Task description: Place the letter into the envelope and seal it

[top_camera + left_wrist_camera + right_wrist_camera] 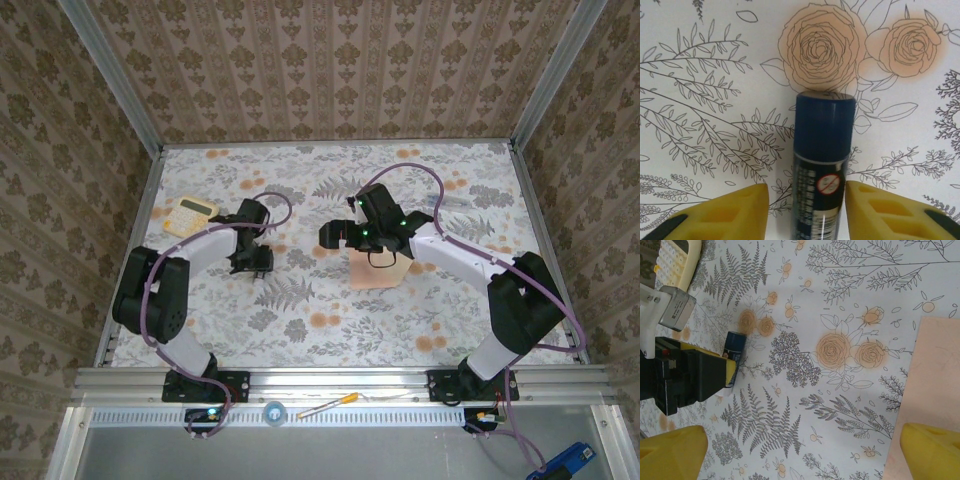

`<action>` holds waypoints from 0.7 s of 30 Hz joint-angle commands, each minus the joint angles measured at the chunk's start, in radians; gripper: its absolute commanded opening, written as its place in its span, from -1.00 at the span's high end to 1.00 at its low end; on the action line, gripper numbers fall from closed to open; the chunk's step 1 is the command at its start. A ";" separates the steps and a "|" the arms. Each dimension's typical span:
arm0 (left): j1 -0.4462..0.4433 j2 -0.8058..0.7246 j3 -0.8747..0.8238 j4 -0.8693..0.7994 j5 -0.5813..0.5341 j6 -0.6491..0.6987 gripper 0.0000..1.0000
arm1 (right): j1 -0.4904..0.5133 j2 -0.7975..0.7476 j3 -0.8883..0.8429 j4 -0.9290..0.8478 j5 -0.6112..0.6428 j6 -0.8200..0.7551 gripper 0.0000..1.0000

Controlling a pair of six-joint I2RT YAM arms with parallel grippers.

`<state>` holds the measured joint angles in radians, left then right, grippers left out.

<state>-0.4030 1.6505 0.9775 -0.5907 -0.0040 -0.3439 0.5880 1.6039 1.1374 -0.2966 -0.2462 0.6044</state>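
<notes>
Starting at my left side, a cream-yellow plastic calculator (pixel 190 213) lies on the white tablecloth printed with grey ferns and orange roses (pixel 700 100), off to the outer side of my left pincer (pixel 258 265) and a little beyond it, clear of the fingers.

My left pincer (pixel 807 210) is down close to the cloth, its two yellow pads (pixel 740 212) standing partway apart on either side of a dark blue cylindrical tube with a rounded cap (pixel 822 145). The tube lies flat between the pads, its cap pointing away from my wrist towards a pair of orange roses. The right-hand pad is at the tube's side, touching or very nearly so; the left-hand pad has a clear strip of cloth between it and the tube, so I have no grip on it.

Further right, my right pincer (pixel 332 236) hangs above the cloth with its jaws spread wide and nothing between them. From its wrist camera I see the left pincer (pixel 732 371) and the blue tube (pixel 734 347) ahead of its left finger.

A salmon-pink sheet of paper (pixel 935 390) lies flat under my right pincer's right fingertip (pixel 932 452). From above the sheet (pixel 378 272) is partly hidden by my right arm. No flap can be made out, so I cannot tell whether it is the letter or the envelope.
</notes>
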 commanded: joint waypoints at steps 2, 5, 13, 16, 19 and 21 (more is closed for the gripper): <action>-0.009 0.022 0.028 0.002 -0.018 -0.004 0.30 | 0.002 0.008 -0.010 -0.024 -0.002 -0.017 -1.00; -0.013 0.029 0.029 0.006 -0.012 -0.005 0.37 | -0.001 0.010 -0.011 -0.023 -0.004 -0.017 -1.00; -0.015 0.035 0.023 0.011 -0.002 -0.006 0.48 | -0.010 0.008 -0.023 -0.019 -0.007 -0.012 -1.00; -0.017 0.040 0.019 0.015 0.003 -0.007 0.45 | -0.012 0.008 -0.029 -0.017 -0.009 -0.011 -1.00; -0.019 0.047 0.014 0.023 0.007 -0.008 0.45 | -0.013 0.008 -0.032 -0.015 -0.010 -0.010 -1.00; -0.019 0.052 0.013 0.026 0.012 -0.009 0.45 | -0.013 0.008 -0.035 -0.015 -0.009 -0.009 -1.00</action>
<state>-0.4141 1.6699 0.9886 -0.5690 -0.0040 -0.3450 0.5804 1.6039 1.1175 -0.2958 -0.2462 0.6048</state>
